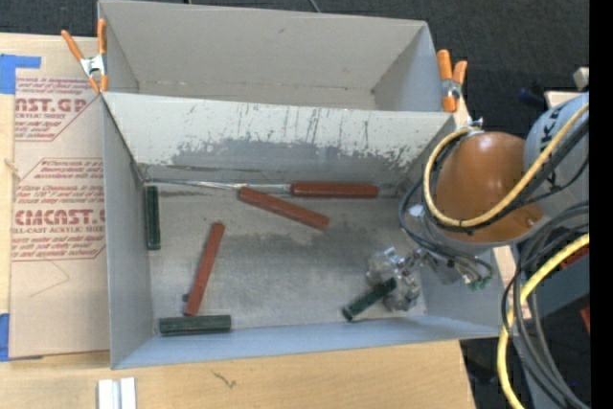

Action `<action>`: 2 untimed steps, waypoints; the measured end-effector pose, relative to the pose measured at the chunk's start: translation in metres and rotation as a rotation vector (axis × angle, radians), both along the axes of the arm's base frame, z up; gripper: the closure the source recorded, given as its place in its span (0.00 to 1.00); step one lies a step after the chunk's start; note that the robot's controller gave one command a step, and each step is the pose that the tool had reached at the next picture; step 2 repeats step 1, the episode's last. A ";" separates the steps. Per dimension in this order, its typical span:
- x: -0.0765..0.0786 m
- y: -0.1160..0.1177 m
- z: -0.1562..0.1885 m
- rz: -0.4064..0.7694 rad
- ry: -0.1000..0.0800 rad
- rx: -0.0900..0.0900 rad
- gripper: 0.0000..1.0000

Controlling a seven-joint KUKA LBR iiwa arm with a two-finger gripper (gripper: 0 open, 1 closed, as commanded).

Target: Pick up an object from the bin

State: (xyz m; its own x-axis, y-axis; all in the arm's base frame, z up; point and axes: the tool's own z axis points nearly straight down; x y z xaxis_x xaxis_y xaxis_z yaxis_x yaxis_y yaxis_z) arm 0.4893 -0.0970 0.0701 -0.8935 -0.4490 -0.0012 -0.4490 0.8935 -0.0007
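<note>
A short, dark-green, straight stick (365, 305) is found at the near right of the grey metal bin (268, 124), its right end beneath the gripper (397, 283), whose open or closed state cannot be told. It is judged light, stiff and smooth, best taken across its middle. The scuffed floor is flat; room is narrowed by the near wall.

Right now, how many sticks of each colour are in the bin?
Red sticks: 3
Dark green sticks: 3
Total: 6
</note>
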 end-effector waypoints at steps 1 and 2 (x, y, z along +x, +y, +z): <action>0.018 0.016 0.147 0.007 -0.001 0.001 1.00; 0.018 0.016 0.147 0.007 -0.001 0.001 1.00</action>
